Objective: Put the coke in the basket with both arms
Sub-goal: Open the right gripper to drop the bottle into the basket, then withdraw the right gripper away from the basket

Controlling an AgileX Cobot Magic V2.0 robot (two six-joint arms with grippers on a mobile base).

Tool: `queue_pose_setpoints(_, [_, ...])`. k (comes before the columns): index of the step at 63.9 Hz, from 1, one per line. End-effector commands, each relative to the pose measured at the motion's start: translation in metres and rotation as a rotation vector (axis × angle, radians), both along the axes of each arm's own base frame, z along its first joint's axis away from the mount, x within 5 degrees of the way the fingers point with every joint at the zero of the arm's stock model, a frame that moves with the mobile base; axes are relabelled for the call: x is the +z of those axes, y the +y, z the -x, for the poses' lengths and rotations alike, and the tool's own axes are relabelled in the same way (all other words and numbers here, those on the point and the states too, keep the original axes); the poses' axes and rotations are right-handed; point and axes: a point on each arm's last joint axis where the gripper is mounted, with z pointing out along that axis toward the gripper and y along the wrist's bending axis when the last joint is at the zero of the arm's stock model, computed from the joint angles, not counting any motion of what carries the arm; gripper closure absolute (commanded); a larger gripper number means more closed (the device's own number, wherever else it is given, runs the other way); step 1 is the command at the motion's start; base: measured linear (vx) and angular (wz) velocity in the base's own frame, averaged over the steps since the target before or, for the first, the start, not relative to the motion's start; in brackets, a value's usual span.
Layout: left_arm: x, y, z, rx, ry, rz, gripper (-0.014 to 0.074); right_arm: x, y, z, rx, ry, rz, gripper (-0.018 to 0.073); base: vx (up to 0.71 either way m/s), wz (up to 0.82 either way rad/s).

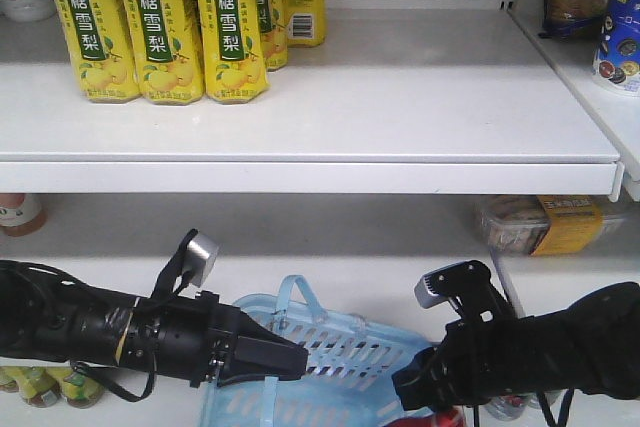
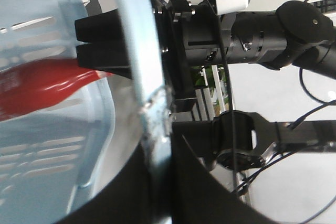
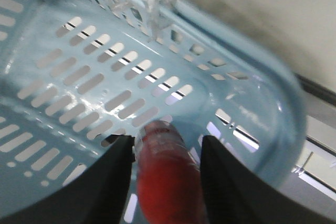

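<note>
Your basket [image 1: 340,347] sits low and near. The left end effector [image 1: 285,359] looks clamped on its handle [image 2: 137,51], so keep that side level. Ease the right end effector [image 3: 166,141] deeper before letting go. It grips the coke [image 3: 165,182], red and blurred, just over the basket's slotted inside.

The front view's bottom edge cuts off the lower half of the basket [image 1: 350,335], and the coke [image 1: 446,417] shows only as a red sliver beneath the right gripper [image 1: 404,393]. In the right wrist view its label is too blurred to read and its lower end runs out of frame. In the left wrist view a blurred band of the basket hides the fingertips of the left gripper [image 2: 157,153].
</note>
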Motion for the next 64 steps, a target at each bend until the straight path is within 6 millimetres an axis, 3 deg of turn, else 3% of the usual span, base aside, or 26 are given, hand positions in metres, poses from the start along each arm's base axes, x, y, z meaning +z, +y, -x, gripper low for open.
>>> queue_pose_setpoints(1, [0.036, -0.004, 0.004, -0.067, -0.068, 0.24, 0.0603, 0.015, 0.006, -0.004, 0.023, -0.036, -0.061, 0.0162, 0.0, 0.0])
queue_pose_setpoints(12, [0.036, -0.004, 0.004, -0.067, -0.068, 0.24, 0.0603, 0.035, 0.009, 0.003, 0.061, -0.066, -0.134, 0.0139, 0.0, 0.0])
queue_pose_setpoints(24, [0.036, -0.004, 0.004, -0.067, -0.068, 0.24, 0.0603, 0.076, 0.007, 0.016, 0.059, -0.192, -0.2, 0.0144, 0.0, 0.0])
queue_pose_setpoints(45, [0.036, -0.004, 0.004, -0.067, -0.068, 0.24, 0.0603, 0.142, -0.023, 0.047, -0.067, -0.547, -0.099, 0.0144, 0.0, 0.0])
queue_pose_setpoints(64, [0.036, -0.004, 0.004, -0.067, -0.068, 0.24, 0.0603, 0.16, -0.047, 0.068, -0.141, -0.661, 0.069, 0.0144, 0.0, 0.0])
